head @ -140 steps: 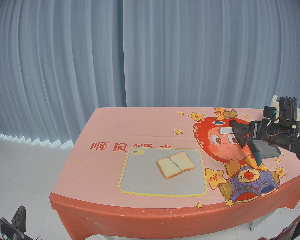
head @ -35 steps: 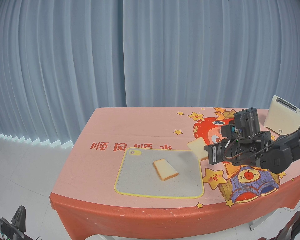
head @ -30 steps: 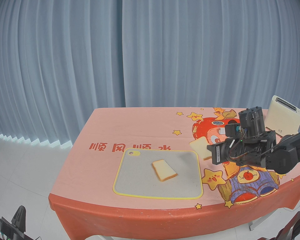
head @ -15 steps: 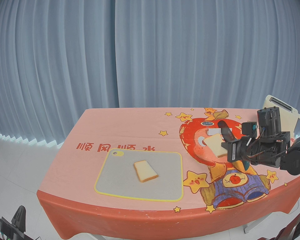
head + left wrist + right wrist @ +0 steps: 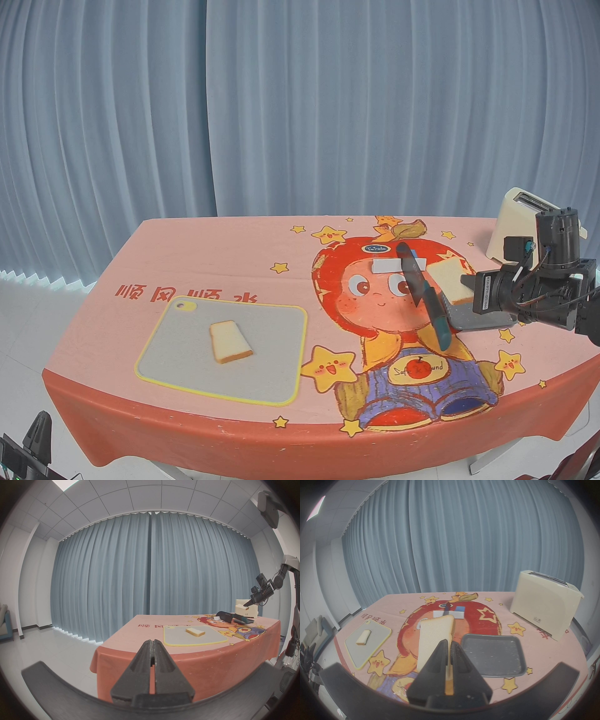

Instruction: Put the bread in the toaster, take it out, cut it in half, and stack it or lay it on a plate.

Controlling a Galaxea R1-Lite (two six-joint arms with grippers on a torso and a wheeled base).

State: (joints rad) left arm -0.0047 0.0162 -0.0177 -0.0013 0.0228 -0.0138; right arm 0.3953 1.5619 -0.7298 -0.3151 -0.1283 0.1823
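Counter: pink cloth, rounded front edge, with the knife and grey tray between the yellow-rimmed cutting board at front left and the cream toaster at far right. The grey tray lies before the toaster, with the knife just beside it. The first bread half, pale and brown-crusted, lies flat on the board. The second bread half is pinched upright in the right claw at the tray's edge. The left claw is closed and empty, well apart from the counter.
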